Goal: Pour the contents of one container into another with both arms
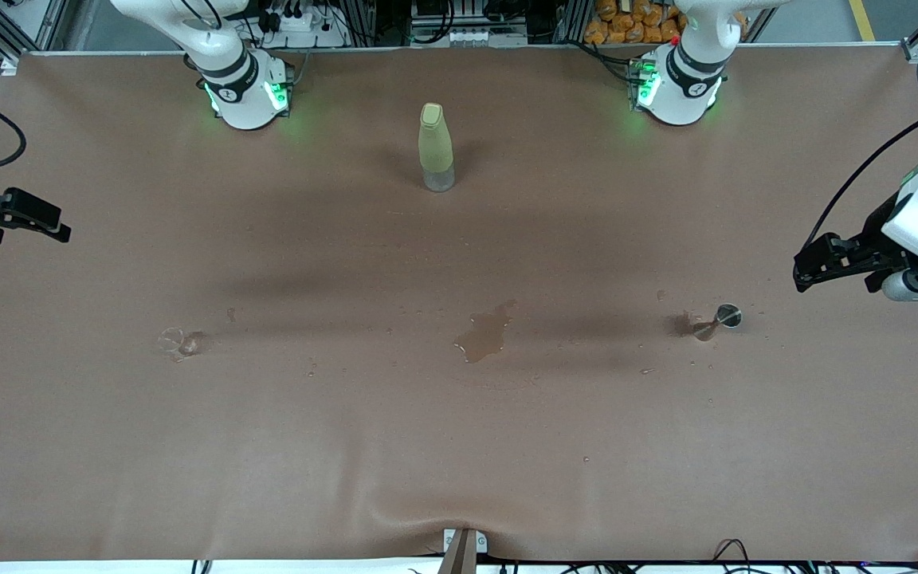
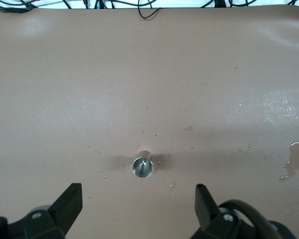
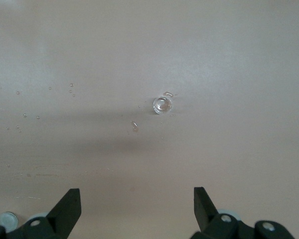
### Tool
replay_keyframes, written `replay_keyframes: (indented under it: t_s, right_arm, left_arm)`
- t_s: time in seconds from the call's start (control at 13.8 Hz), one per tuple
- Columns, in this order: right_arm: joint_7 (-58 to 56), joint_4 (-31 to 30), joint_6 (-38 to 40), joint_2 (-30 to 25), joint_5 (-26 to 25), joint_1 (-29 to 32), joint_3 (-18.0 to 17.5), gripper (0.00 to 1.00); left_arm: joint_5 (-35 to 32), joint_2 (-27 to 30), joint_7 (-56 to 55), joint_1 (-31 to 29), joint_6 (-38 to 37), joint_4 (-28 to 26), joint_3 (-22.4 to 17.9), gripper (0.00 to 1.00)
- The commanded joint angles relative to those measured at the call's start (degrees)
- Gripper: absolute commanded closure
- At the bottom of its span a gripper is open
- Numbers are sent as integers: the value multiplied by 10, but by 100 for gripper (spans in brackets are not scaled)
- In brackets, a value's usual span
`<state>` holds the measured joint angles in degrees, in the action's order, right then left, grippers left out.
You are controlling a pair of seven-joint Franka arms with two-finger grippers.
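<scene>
Front view: we see each cup under its own arm, clear cup (image 1: pixel 180 343) near right gripper (image 1: pixel 29 219), metal cup (image 1: pixel 718 320) near left gripper (image 1: pixel 829 267) (both released, empty).

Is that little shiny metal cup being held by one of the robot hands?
No, the metal cup stands alone on the table, with the open left gripper up in the air and apart from it.
</scene>
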<state>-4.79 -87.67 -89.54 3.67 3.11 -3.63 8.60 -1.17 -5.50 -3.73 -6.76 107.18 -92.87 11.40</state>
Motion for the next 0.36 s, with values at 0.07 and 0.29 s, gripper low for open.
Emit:
replay_keyframes:
  t_s: [0.07,0.29]
  right_arm:
    - [8,3,-2,1,6,-6,4,0]
    - [7,3,-2,2,6,-6,4,0]
  left_arm:
    - [-17,-2,-6,-5,-7,3,6,0]
    - [-17,-4,-7,-7,-7,3,6,0]
